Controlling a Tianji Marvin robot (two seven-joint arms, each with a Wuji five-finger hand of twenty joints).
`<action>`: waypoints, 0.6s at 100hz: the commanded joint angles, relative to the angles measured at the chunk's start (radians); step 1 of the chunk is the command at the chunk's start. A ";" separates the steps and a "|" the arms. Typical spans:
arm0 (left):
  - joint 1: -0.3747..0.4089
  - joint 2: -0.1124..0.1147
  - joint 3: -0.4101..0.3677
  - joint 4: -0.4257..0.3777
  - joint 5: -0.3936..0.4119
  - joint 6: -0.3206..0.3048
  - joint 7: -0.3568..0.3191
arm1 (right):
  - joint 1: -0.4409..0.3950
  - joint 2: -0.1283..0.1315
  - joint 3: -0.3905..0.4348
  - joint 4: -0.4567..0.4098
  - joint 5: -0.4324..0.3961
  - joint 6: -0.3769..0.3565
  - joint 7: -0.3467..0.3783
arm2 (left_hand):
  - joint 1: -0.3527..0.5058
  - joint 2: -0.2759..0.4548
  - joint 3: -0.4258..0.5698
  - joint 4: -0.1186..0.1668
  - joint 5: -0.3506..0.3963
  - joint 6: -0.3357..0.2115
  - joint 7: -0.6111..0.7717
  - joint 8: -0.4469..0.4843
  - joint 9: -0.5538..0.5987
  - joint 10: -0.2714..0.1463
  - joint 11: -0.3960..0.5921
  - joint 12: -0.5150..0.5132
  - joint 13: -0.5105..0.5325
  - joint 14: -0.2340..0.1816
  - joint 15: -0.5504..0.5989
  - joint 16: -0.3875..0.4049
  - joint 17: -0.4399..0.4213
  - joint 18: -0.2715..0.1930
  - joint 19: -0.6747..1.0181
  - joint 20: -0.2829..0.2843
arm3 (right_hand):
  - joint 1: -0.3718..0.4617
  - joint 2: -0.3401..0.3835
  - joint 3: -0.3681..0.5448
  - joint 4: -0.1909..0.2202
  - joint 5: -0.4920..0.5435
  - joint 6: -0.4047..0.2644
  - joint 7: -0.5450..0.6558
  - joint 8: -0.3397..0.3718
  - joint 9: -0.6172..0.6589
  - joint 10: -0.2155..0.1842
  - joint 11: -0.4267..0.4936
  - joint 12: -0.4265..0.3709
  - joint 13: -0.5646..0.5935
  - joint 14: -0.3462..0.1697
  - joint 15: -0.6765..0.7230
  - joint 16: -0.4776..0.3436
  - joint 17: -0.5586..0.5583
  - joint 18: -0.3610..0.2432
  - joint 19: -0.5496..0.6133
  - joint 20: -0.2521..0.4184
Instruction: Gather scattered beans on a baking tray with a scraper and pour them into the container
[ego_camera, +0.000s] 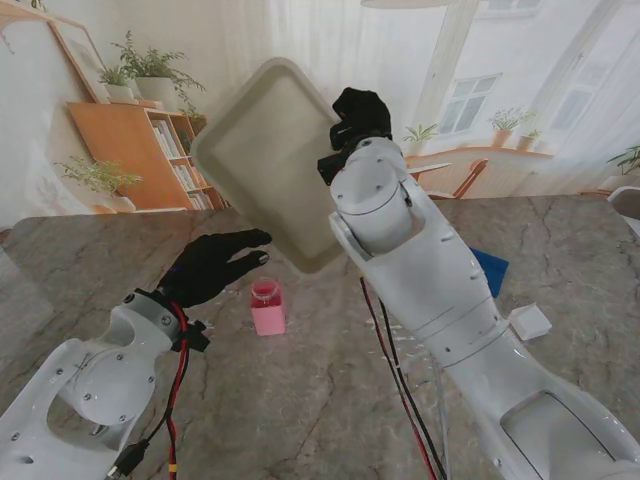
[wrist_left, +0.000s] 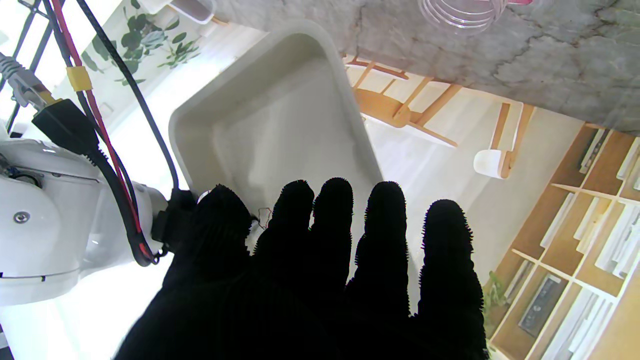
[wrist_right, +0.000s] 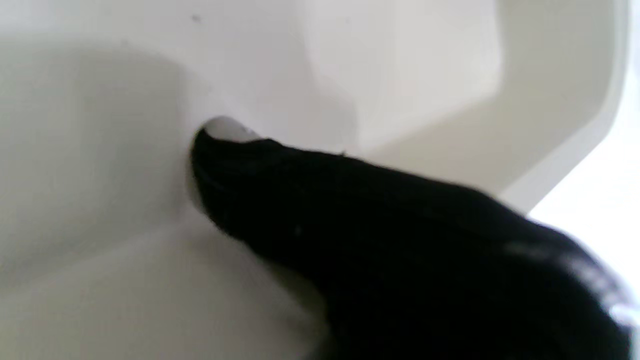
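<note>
— Pouring? Tipped steep: tray (ego_camera: 265, 160) clamped in right hand (ego_camera: 360, 115), low corner right of pink container (ego_camera: 267, 306).
— Best moved over container, tilted slowly. Left hand (ego_camera: 212, 266) flat beside, fingers spread, empty.
— Smooth cream plastic, rounded corners; marbled table (ego_camera: 300, 400). Beans unseen.

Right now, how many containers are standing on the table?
1: a pink container stands on the marble table, just left of the low corner of the tilted baking tray and beside the left hand. The right arm may hide others.
</note>
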 joint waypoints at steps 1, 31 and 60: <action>0.006 -0.005 0.002 0.008 -0.007 0.003 0.007 | -0.014 0.020 0.028 -0.018 0.008 0.017 0.014 | 0.012 -0.001 -0.011 0.038 0.002 0.002 -0.005 -0.012 0.006 -0.014 -0.015 -0.008 -0.007 0.006 -0.017 -0.008 -0.004 0.009 -0.002 0.000 | 0.119 0.047 0.102 0.097 0.023 -0.014 0.044 0.014 0.077 -0.129 0.146 0.061 0.100 -0.162 0.256 0.107 0.128 -0.109 0.439 0.100; 0.026 -0.011 -0.001 0.027 -0.021 -0.003 0.037 | -0.102 0.037 0.141 -0.090 0.013 0.137 0.026 | 0.011 -0.001 -0.012 0.038 0.003 0.003 -0.005 -0.013 0.005 -0.014 -0.016 -0.008 -0.007 0.004 -0.017 -0.008 -0.004 0.009 -0.002 0.000 | 0.121 0.040 0.102 0.099 0.022 -0.006 0.044 0.014 0.077 -0.123 0.146 0.062 0.099 -0.154 0.260 0.108 0.130 -0.104 0.443 0.100; 0.044 -0.016 -0.006 0.045 -0.037 -0.001 0.062 | -0.206 0.056 0.223 -0.120 0.006 0.189 0.052 | 0.011 -0.002 -0.012 0.038 0.004 0.002 -0.005 -0.013 0.007 -0.015 -0.015 -0.008 -0.006 0.007 -0.016 -0.007 -0.004 0.009 -0.002 0.000 | 0.125 0.030 0.102 0.100 0.024 0.006 0.045 0.012 0.077 -0.113 0.147 0.063 0.099 -0.144 0.266 0.106 0.134 -0.093 0.450 0.099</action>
